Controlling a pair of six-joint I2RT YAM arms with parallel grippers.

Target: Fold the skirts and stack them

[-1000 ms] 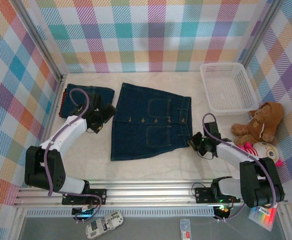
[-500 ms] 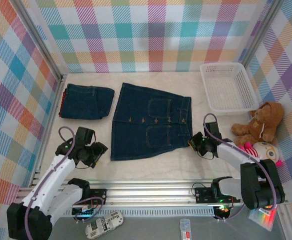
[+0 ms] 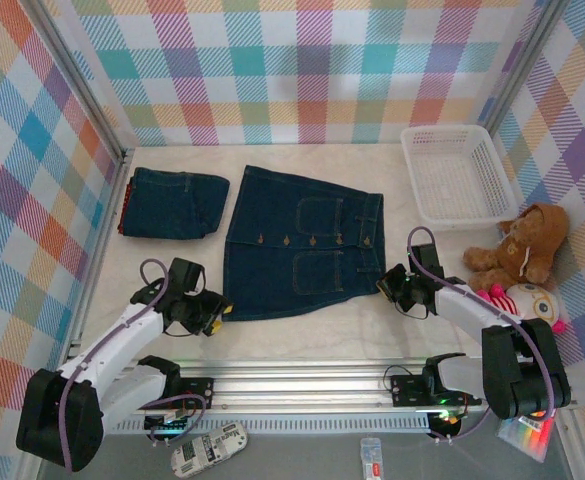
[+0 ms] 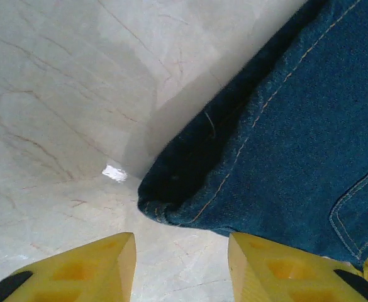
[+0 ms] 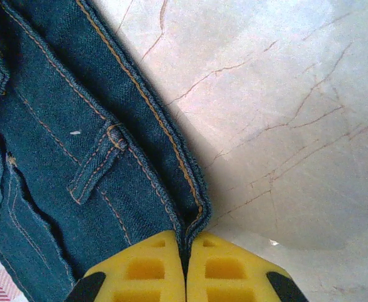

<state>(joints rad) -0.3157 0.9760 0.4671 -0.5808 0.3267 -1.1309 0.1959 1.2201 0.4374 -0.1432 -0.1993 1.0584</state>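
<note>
Currently two denim skirts are lying on the table (image 3: 302, 340): a spread skirt (image 3: 297, 245) mid-table and a folded skirt (image 3: 172, 200) far left, with a red sliver (image 3: 123, 212) peeking from beneath it, too little to identify. The left gripper (image 3: 212, 318) is hovering, fingers wide apart, just beside the spread skirt's near-left corner. The right gripper (image 3: 387, 285) is pinching its waistband corner.

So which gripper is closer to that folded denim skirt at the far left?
Left. The left gripper hangs open on the near side of the folded skirt, by the spread skirt's hem corner. The right gripper is across that spread skirt, pinching its waistband corner.
</note>
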